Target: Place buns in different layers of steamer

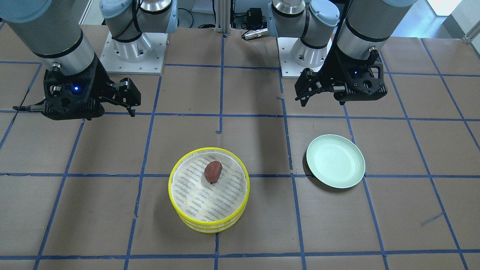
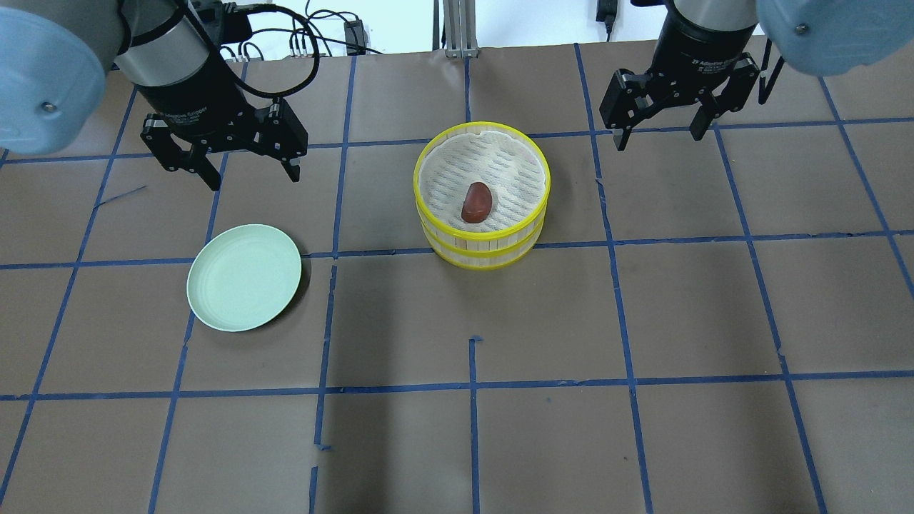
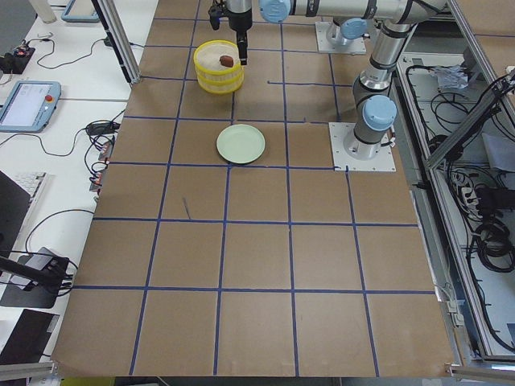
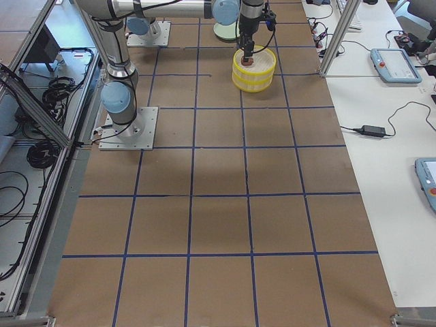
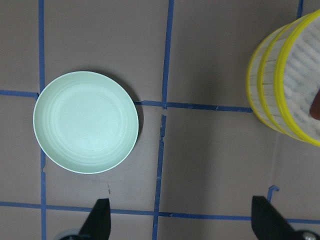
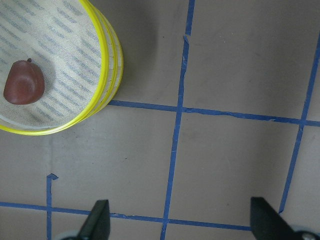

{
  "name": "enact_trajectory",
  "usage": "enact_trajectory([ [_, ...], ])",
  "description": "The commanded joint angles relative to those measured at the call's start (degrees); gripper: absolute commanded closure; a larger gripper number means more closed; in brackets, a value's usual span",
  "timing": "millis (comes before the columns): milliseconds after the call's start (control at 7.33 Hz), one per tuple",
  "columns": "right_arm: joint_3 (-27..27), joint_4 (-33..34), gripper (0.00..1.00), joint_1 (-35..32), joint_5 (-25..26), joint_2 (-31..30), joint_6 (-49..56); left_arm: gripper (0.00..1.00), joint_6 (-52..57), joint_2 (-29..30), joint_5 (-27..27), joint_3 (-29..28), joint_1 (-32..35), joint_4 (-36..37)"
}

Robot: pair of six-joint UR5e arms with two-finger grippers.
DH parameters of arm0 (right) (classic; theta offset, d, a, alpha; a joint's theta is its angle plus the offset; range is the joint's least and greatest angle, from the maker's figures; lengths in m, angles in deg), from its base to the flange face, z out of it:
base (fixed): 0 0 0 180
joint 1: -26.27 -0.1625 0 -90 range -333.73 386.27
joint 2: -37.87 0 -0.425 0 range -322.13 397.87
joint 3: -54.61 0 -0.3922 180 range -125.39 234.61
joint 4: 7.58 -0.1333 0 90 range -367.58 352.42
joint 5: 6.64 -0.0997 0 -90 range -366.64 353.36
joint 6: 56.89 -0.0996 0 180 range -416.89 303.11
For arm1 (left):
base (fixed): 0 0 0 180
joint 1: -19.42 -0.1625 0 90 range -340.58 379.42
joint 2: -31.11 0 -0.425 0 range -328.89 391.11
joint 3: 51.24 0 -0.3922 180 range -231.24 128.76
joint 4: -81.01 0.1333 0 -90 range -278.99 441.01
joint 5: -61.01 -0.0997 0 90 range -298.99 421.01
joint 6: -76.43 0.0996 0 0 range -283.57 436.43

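The two yellow-rimmed steamer layers point(image 2: 483, 246) stand stacked at the table's middle, also in the front view point(image 1: 208, 221). The dark reddish-brown bun point(image 2: 476, 202) lies on the top layer's mesh; it also shows in the front view point(image 1: 213, 172) and the right wrist view point(image 6: 23, 82). The white bun is out of view. My left gripper point(image 2: 248, 165) is open and empty, raised behind the pale green plate point(image 2: 243, 277). My right gripper point(image 2: 660, 127) is open and empty, raised to the right of the stack.
The pale green plate point(image 1: 335, 161) lies empty on the robot's left side of the stack. Brown paper with blue tape lines covers the table point(image 2: 543, 335). The two arm bases point(image 1: 131, 52) stand at the robot's edge of the table.
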Motion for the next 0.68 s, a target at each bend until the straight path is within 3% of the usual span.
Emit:
enact_trajectory([
  [0, 0.03, -0.2, 0.0, -0.13, -0.05, -0.01, 0.06, 0.0, 0.09, -1.08, 0.56, 1.25, 0.66, -0.04],
  [545, 0.73, 0.24, 0.0, -0.13, -0.74, -0.37, -0.11, 0.0, 0.18, -0.56, 2.92, 1.25, 0.93, -0.21],
])
